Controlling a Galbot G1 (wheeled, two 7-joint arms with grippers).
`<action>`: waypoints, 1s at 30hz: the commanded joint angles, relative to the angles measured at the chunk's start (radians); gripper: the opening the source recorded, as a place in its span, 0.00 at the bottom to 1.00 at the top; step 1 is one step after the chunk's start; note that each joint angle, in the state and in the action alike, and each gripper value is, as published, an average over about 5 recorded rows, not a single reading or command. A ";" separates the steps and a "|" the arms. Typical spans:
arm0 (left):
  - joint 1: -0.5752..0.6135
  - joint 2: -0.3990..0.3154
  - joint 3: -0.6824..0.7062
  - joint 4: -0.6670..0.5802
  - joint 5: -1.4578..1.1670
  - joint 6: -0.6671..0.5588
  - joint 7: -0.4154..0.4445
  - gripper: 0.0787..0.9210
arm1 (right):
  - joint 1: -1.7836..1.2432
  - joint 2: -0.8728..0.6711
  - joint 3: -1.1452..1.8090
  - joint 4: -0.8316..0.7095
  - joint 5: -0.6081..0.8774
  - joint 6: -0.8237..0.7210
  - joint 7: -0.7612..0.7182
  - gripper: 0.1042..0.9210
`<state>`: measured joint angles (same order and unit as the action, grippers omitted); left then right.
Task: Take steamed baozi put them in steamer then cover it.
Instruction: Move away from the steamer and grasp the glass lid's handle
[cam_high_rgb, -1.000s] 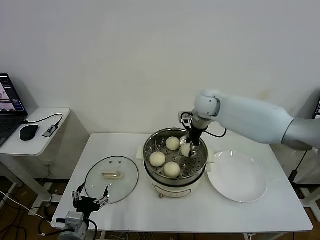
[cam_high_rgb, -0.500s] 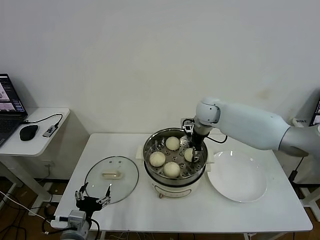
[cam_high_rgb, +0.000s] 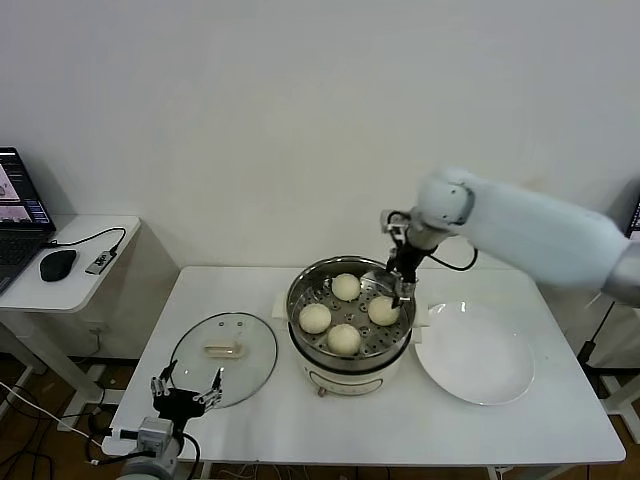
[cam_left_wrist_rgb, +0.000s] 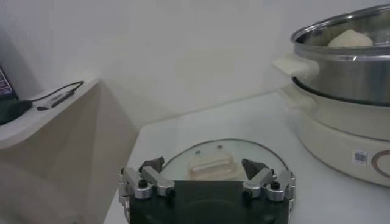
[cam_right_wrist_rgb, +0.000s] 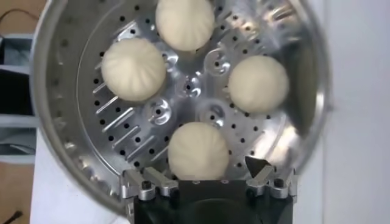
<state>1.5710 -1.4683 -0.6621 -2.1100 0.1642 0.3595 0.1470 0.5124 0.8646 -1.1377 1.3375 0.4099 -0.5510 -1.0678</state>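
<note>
White counter (cam_high_rgb: 300, 420) holds a steamer (cam_high_rgb: 349, 352) with four buns (cam_high_rgb: 345, 339) inside. Right end effector (cam_high_rgb: 400, 283), fingers apart and empty, hovers above the bun at three o'clock. Left end effector (cam_high_rgb: 185, 392), fingers apart, waits near the glass lid (cam_high_rgb: 223, 357).

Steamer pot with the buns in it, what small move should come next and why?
Probably the left end effector should ease forward over the clear glass lid toward its cream handle. All four cream-white buns sit on the perforated tray of the shiny steel steamer, the right end effector is open above them, and the pot is uncovered.
</note>
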 joint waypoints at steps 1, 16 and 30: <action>-0.009 0.001 0.004 0.019 -0.067 -0.059 -0.061 0.88 | -0.224 -0.395 0.436 0.325 0.239 0.023 0.486 0.88; 0.016 0.013 0.031 -0.002 -0.103 -0.070 -0.121 0.88 | -1.806 -0.236 2.004 0.629 0.134 0.273 0.808 0.88; 0.006 0.022 0.030 0.044 0.001 -0.110 -0.112 0.88 | -2.082 0.281 2.076 0.629 0.122 0.590 1.000 0.88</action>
<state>1.5761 -1.4528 -0.6299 -2.0910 0.1064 0.2790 0.0411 -1.0828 0.8328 0.5511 1.9116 0.5349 -0.1755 -0.2445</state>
